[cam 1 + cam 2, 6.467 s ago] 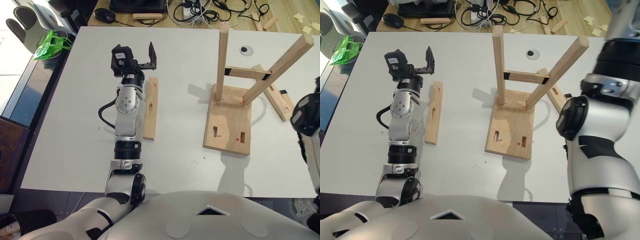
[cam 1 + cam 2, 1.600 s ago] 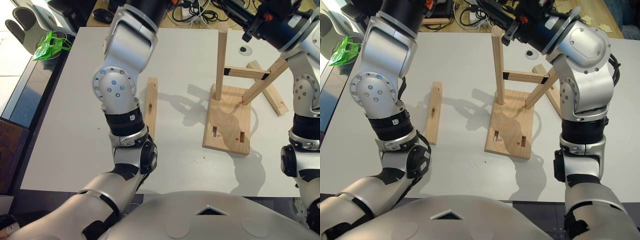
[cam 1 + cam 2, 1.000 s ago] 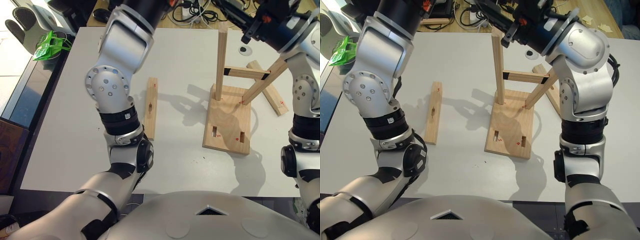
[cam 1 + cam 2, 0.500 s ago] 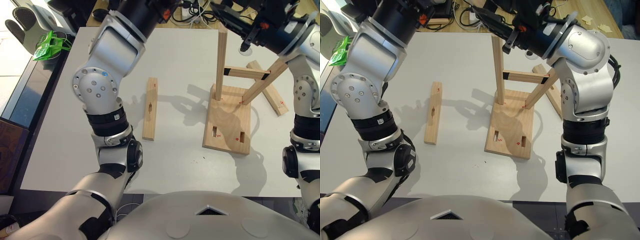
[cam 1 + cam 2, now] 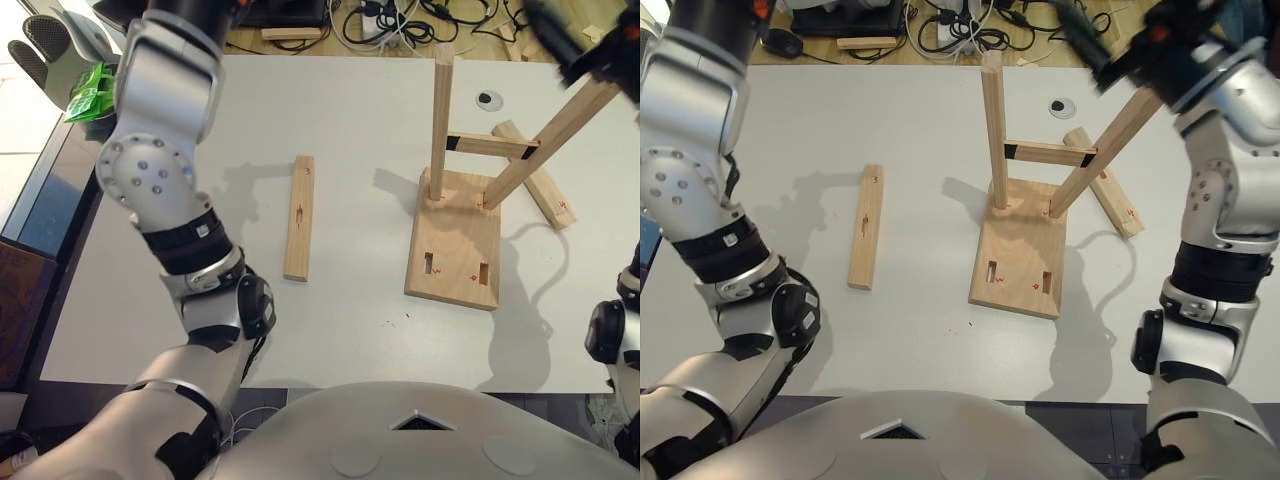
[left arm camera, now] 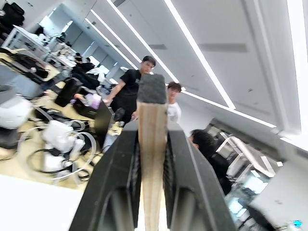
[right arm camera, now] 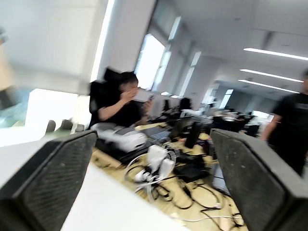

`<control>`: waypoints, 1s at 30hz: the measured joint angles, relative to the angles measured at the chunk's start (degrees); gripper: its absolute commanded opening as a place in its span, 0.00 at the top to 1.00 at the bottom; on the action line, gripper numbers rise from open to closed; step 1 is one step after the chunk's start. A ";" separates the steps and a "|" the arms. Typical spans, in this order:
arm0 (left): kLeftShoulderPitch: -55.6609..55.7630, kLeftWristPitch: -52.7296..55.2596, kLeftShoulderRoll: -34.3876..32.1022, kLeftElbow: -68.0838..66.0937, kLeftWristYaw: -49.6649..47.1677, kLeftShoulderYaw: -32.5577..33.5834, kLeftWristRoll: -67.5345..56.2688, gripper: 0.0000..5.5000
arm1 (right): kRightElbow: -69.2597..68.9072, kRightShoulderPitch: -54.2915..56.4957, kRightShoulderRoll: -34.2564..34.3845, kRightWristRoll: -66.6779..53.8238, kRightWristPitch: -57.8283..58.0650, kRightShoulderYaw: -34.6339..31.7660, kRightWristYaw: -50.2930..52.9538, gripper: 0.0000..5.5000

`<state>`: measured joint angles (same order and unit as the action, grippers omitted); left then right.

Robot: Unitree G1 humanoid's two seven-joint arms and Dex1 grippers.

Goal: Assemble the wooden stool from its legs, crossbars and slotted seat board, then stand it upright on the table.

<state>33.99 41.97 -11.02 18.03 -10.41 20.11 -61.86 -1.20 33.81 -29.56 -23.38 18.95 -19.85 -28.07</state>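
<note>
Nearest to us on the white table the slotted seat board lies flat, and the two near slots in it are empty. To its left and well apart, a loose slotted bar lies flat, running from near to far.

At the seat board's far end two legs stand in the board. The upright leg is at the left corner, and the tilted leg at the right corner leans away to the right. The crossbar, dark at both ends, spans between them partway up. Just behind the tilted leg a second loose bar lies flat at an angle. Farther back we see a small round grommet in the tabletop, and beyond the far edge a tangle of cables.

Both arms are raised. The left gripper has its fingers pressed against both sides of a wooden piece, whose dark end sticks out past the fingertips. The right gripper is up over the table's far right, near the top of the tilted leg. Its fingers are spread wide with nothing between them.
</note>
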 measured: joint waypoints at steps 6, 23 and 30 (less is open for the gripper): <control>-20.52 5.30 -4.47 13.08 -1.05 -8.83 7.66 0.93 | 7.28 -0.21 8.17 2.06 -7.58 -17.53 31.92 0.21; -34.48 1.19 -5.87 13.73 3.27 -22.97 34.69 0.93 | -3.34 -18.84 28.28 0.11 -1.99 -10.66 42.33 0.21; -34.37 -3.50 -2.59 9.97 4.20 -24.55 41.63 0.93 | -3.13 -18.84 27.20 0.14 -1.79 -9.47 42.26 0.21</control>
<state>-0.38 38.48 -13.61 28.00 -6.20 -4.44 -20.22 -4.34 14.97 -2.36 -23.24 17.16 -29.32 14.19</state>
